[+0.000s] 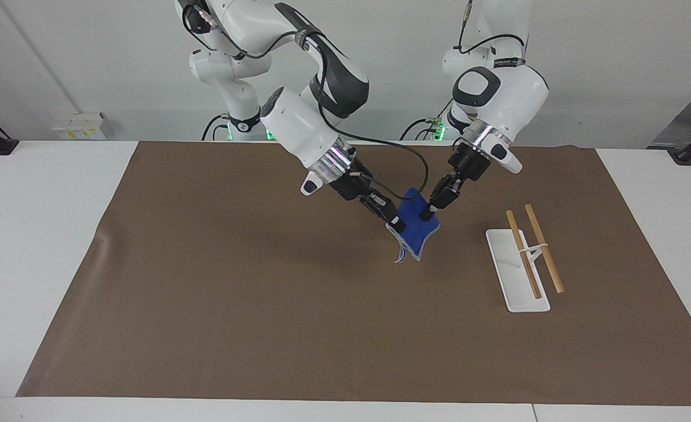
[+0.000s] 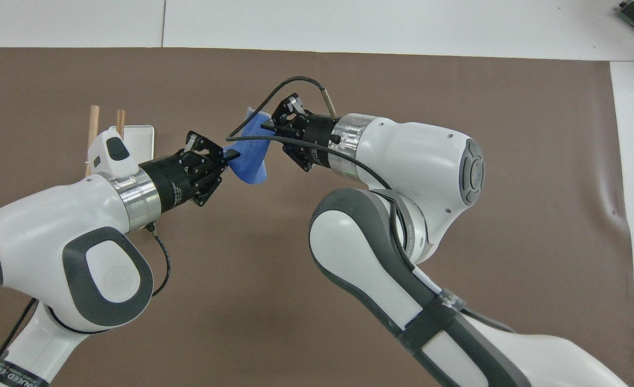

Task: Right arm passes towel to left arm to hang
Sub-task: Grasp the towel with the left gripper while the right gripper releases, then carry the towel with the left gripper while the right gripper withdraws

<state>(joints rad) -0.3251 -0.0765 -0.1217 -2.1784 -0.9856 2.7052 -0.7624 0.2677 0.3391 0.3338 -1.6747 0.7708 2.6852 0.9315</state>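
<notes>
While both end effectors pinch the towel (image 1: 417, 225), only overhead hides its rack.

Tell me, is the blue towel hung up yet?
Not yet. Done: the right hand has lifted the towel above the brown mat. In hand: the pass, since the left hand is shut on the towel's other edge, so both hold it. Left: the right hand must let go, then the left arm carries the towel to the rack with two wooden bars.

Towel (image 2: 249, 161) partly hidden by both pincers; rack (image 2: 134, 141) half under left wrist.
</notes>
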